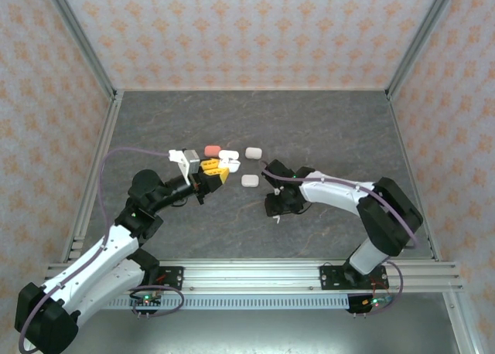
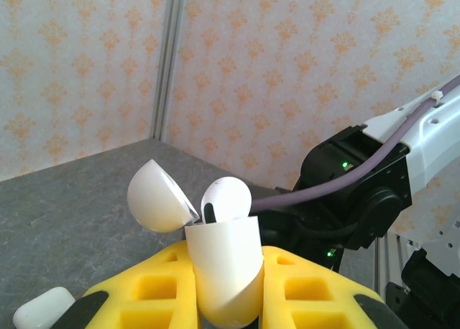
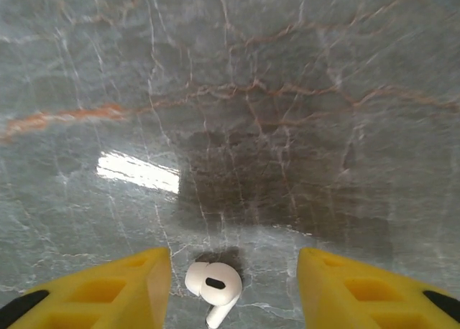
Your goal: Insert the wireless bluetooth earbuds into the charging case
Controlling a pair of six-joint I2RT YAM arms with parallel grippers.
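the grey marbled table (image 1: 309, 122) is seen with spare closed cases (image 1: 249, 180) lying mid-table. the left gripper (image 2: 226, 300) is pressed onto an open white charging case (image 2: 223, 257), held upright with its lid (image 2: 154, 197) flipped back and a seated earbud (image 2: 226, 197) inside. the right gripper (image 3: 231, 256) is spread, straddling without touching a loose earbud (image 3: 213, 284) lying on the table. this earbud is judged light, rigid, glossy and slippery. the bulb's sides should be pinched gently, with the stem left free for the socket.
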